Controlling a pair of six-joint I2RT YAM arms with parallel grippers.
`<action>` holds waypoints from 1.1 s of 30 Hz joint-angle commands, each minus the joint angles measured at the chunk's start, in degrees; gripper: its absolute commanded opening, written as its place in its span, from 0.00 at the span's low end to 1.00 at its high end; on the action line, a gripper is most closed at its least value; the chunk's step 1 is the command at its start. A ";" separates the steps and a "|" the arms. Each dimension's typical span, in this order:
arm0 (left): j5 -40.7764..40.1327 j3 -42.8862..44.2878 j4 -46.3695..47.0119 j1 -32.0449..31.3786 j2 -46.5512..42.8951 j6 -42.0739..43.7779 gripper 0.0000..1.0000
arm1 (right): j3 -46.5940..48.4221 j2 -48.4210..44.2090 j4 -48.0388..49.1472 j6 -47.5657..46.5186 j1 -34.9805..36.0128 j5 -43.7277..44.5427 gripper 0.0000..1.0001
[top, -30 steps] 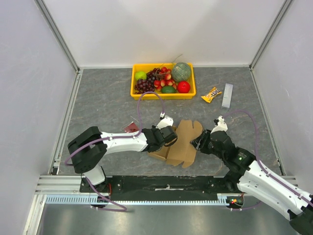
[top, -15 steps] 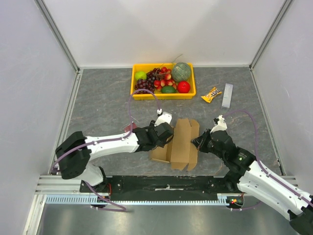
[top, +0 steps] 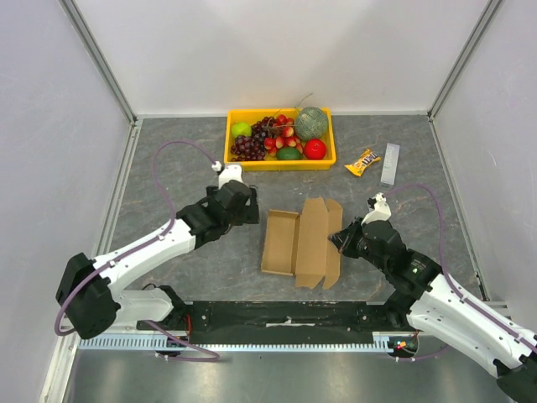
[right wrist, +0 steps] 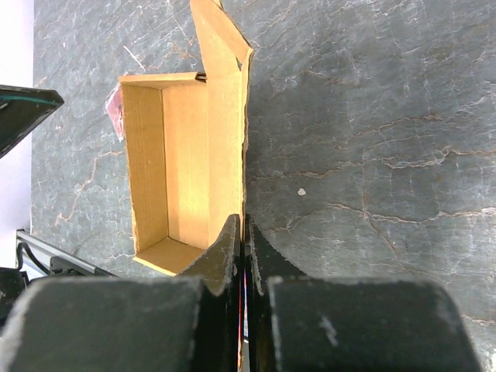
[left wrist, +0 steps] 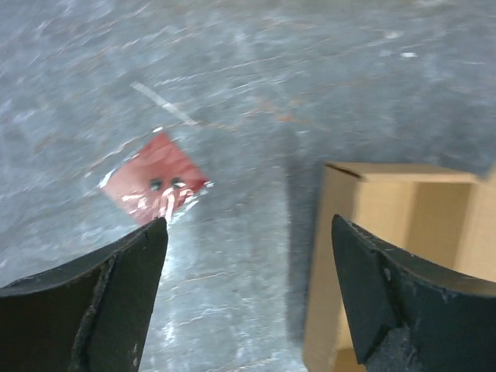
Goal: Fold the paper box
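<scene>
Top external view: the paper box [top: 294,242] lies on the grey table [top: 176,168] in front of my two arms, well short of the yellow fruit tray [top: 279,164] at the far side. Its left part is a shallow open trough with walls raised, and flat flaps spread from it to the right.

My right gripper [top: 338,241] is at the box's right edge. In the right wrist view its fingers [right wrist: 225,252] are pressed together on a cardboard panel seen edge-on, with the trough of the box [right wrist: 186,170] open just beyond them.

My left gripper [top: 248,211] hangs to the left of the box, near it but not touching. In the left wrist view its fingers [left wrist: 116,310] stand wide apart with nothing between them. Below them is bare table, with a small dark-red packet [left wrist: 151,180] lying flat on the left and a corner of the box [left wrist: 387,232] on the right.

A yellow candy packet [top: 362,161] and a pale flat strip [top: 390,164] lie side by side to the right of the tray, well apart from the box.
</scene>
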 commanded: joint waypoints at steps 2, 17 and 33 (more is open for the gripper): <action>1.74 -2.73 -4.78 6.34 1.94 -4.47 0.94 | 2.19 -0.55 -0.67 -1.07 0.15 1.39 0.03; -0.71 -0.97 -8.73 9.78 13.80 -25.01 0.99 | 2.10 -1.78 -1.73 -3.00 0.15 0.60 0.04; -2.48 8.44 -16.21 12.41 25.85 -33.39 1.00 | 1.84 -1.87 -1.73 -5.90 0.15 -1.60 0.04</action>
